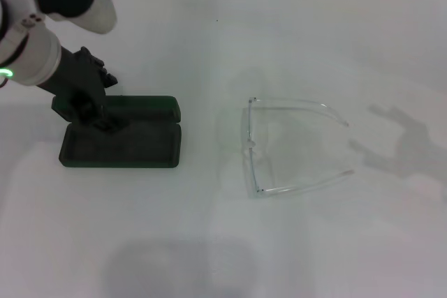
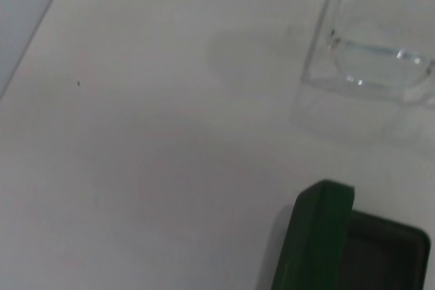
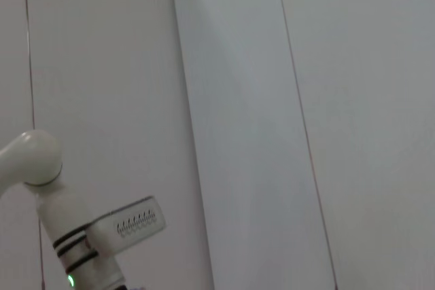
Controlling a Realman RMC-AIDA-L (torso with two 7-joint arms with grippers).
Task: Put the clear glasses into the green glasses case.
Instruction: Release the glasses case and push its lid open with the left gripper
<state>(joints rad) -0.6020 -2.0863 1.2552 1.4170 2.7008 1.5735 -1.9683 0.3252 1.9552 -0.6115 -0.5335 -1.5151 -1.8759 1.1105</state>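
Nearest the head camera, bare white worktop is seen, with a faint grey shadow lying on it. Farther back on the robot's left, the green glasses case is found open: its tray lies flat on the worktop and its lid stands up along the far edge. Dark lining is seen inside the tray. The left gripper is held low over the left part of the case, at or just above the tray's far edge; whether contact is made cannot be told, and whether its fingers are spread or pressed together cannot be told either.

The clear glasses are laid on the worktop to the right of the case, well apart from it. Both arms are unfolded and pointed to the right, while the front is turned toward the case.

From the left wrist view, 1 corner of the case and part of the glasses are shown, with bare worktop between them.

The right gripper is not seen in any view; only a shadow of it is cast on the worktop at the far right.
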